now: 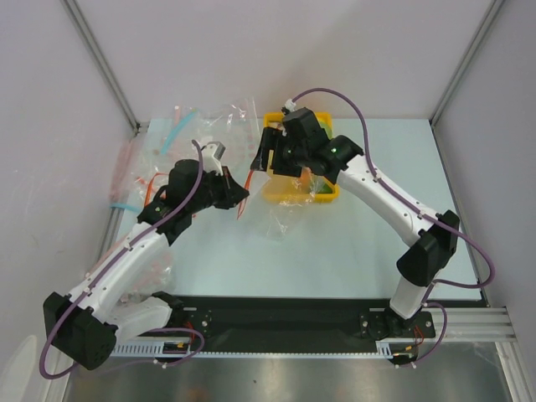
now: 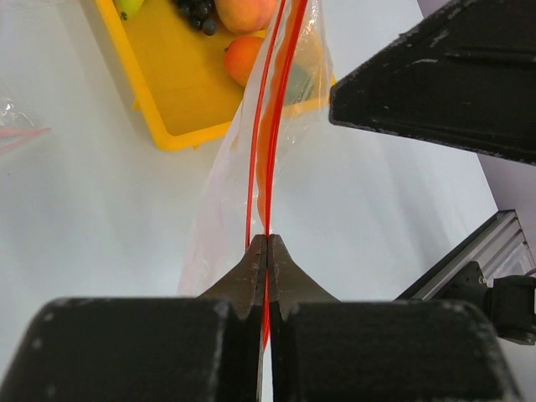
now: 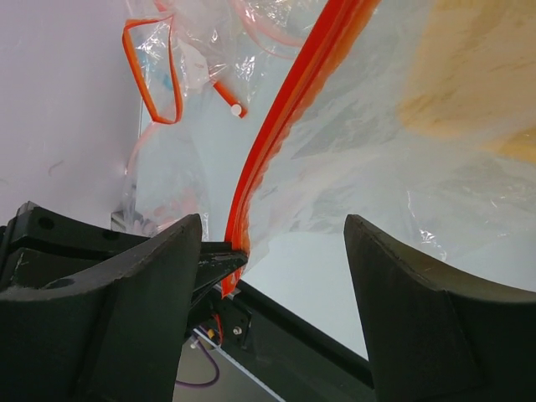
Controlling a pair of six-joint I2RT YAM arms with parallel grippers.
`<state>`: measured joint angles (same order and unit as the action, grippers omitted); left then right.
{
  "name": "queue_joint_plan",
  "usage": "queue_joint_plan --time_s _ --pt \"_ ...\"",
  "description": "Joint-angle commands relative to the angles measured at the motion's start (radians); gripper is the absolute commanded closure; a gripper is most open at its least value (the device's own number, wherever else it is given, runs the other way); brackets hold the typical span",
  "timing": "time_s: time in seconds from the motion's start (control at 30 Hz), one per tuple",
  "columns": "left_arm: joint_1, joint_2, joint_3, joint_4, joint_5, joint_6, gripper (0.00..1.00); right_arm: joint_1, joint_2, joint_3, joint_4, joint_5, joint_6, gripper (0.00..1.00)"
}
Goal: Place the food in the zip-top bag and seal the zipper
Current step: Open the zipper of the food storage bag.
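My left gripper (image 2: 266, 240) is shut on one end of the red zipper (image 2: 272, 126), with the strip pinched between its tips. It holds the clear zip-top bag (image 1: 272, 209) up off the table beside the yellow tray (image 2: 176, 92). The food lies in the tray: a peach (image 2: 247, 12), an orange piece (image 2: 243, 59) and black grapes (image 2: 197, 10). My right gripper (image 3: 272, 219) is open over the tray's left end (image 1: 268, 152). The zipper (image 3: 268, 126) runs up between its fingers, close to the left finger (image 3: 159, 276). It touches neither finger.
A heap of other clear pouches (image 1: 180, 134) with blue and red strips lies at the back left by the wall. The black mounting rail (image 1: 285, 318) runs along the near table edge. Grey enclosure walls stand on both sides.
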<state>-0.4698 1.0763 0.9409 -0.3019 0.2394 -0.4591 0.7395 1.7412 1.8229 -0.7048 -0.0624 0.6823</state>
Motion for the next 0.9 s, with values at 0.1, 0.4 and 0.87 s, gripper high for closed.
queue_joint_plan --time_s 0.1,0.4,0.87 --pt "-0.027 0.001 0.062 0.023 0.020 0.050 1.00 -0.002 0.018 0.019 0.015 0.015 0.016 0.27" --pt "-0.035 0.020 0.085 0.029 0.028 0.073 1.00 -0.003 0.049 0.036 -0.061 0.047 0.013 0.43" --pt "-0.035 0.057 0.073 0.035 0.069 0.048 1.00 -0.003 -0.014 -0.027 0.016 0.035 -0.010 0.31"
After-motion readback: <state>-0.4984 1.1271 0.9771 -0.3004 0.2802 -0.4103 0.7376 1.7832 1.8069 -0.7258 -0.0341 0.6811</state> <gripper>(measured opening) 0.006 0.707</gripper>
